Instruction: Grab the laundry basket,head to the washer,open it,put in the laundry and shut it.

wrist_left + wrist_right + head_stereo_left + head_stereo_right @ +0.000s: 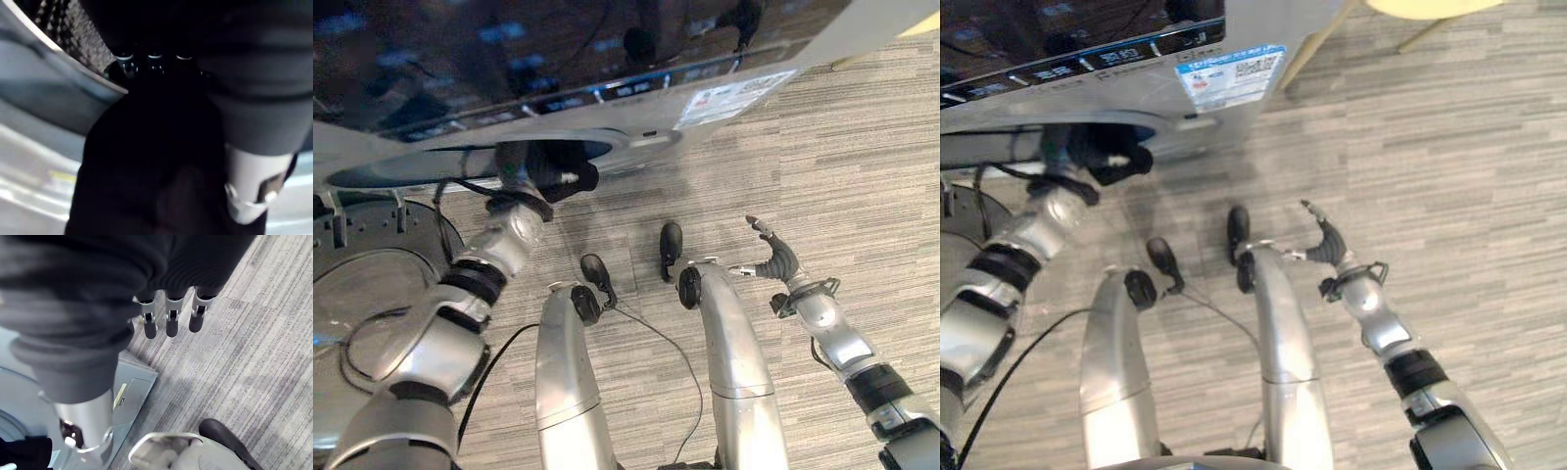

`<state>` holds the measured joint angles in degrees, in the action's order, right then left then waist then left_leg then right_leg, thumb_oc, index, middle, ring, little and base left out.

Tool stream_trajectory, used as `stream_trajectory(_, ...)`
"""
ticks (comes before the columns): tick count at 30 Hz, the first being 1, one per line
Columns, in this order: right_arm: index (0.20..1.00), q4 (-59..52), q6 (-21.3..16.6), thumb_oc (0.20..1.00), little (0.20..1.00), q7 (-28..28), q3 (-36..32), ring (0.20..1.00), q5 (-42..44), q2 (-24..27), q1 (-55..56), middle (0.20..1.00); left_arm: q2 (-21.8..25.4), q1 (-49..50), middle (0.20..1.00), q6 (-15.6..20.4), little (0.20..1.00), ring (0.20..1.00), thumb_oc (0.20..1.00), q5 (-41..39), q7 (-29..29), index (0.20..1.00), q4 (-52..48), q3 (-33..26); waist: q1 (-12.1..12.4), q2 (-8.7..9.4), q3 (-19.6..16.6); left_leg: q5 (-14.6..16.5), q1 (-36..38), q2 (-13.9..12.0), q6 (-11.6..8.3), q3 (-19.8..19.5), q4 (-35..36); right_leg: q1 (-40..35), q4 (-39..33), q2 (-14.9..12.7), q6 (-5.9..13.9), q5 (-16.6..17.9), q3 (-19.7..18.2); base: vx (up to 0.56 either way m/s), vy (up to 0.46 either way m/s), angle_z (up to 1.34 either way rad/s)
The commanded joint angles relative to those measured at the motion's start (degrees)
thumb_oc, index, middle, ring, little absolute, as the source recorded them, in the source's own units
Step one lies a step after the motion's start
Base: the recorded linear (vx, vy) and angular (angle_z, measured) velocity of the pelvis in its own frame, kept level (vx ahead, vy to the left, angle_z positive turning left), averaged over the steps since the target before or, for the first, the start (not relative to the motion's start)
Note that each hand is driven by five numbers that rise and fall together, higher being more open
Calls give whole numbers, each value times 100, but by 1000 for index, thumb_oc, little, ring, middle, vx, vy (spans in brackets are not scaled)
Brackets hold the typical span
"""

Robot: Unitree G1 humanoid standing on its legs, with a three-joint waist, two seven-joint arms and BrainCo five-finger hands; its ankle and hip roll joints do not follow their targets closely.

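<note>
The washer point(636, 113) stands right in front of me, its round opening point(421, 171) under the dark control panel. Its door point(372, 284) is swung open at the lower left. My left hand point(536, 166) is at the rim of the opening. It is open against a clump of dark laundry point(146, 161), the fingers point(154, 58) sinking into the cloth and the thumb point(249, 186) beside it. The perforated drum point(58, 24) shows just past the hand. My right hand point(778, 262) hangs open over the carpet to the right, holding nothing.
Grey striped carpet point(842, 166) covers the floor to the right of the washer. A pale furniture leg point(1317, 44) and a yellow-edged top point(1430, 8) stand at the far right. The washer's lower corner point(132, 391) is near my right hand.
</note>
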<state>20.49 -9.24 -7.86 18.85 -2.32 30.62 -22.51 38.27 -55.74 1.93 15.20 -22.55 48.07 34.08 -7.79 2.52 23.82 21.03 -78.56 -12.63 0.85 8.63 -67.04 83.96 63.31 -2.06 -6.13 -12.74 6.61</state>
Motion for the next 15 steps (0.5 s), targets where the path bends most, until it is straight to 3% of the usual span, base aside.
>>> stream_trajectory(1, 1000, -143, -26, 1000, 1000, -234, 225, 1000, -109, 90, 213, 1000, -171, 40, 1000, -42, 1000, 1000, 1000, 225, 279, 1000, 413, 217, -334, -82, -506, -222, -295, -306, -133, -743, -48, -155, -172, -161, 736, -261, -265, -34, 21, -4)
stream_trajectory(2, 1000, -134, -3, 1000, 1000, -242, 237, 1000, -116, 102, 195, 1000, -221, -15, 1000, -43, 1000, 1000, 1000, 222, 297, 1000, 462, 251, -346, -71, -487, -221, -327, -315, -129, -756, -69, -132, -168, -159, 742, -243, -265, -36, 31, -5)
stream_trajectory(4, 1000, -101, 31, 1000, 1000, -271, 248, 1000, -147, 105, 150, 1000, -328, -32, 200, -13, 200, 200, 200, 155, 313, 200, 430, 263, -365, -58, -462, -214, -365, -330, -118, -766, -118, -101, -146, -156, 748, -216, -256, -8, 27, -6)
stream_trajectory(9, 1000, -100, 48, 1000, 1000, -308, 204, 1000, -106, 44, 209, 1000, -282, -67, 200, 91, 200, 200, 200, -166, 60, 200, -116, 131, -340, -76, -493, -188, -292, -373, -103, -736, -108, -152, -220, -105, 771, -155, -271, -7, 53, -9)
stream_trajectory(10, 1000, -235, -2, 1000, 1000, -257, 112, 1000, -89, 10, 386, 1000, -14, -147, 200, 158, 200, 200, 200, -430, -279, 200, -530, -154, -321, -121, -568, -195, -206, -341, -113, -702, -17, -247, -314, -145, 782, -159, -275, -42, 64, -6)
stream_trajectory(15, 1000, -145, -147, 1000, 1000, -175, 136, 1000, 50, -108, 473, 1000, 321, -722, 200, 219, 200, 200, 200, -756, -1161, 200, -697, -636, -353, -108, -668, -240, -52, -280, -143, -570, 203, -347, -487, -169, 818, -46, -340, -35, 52, -1)
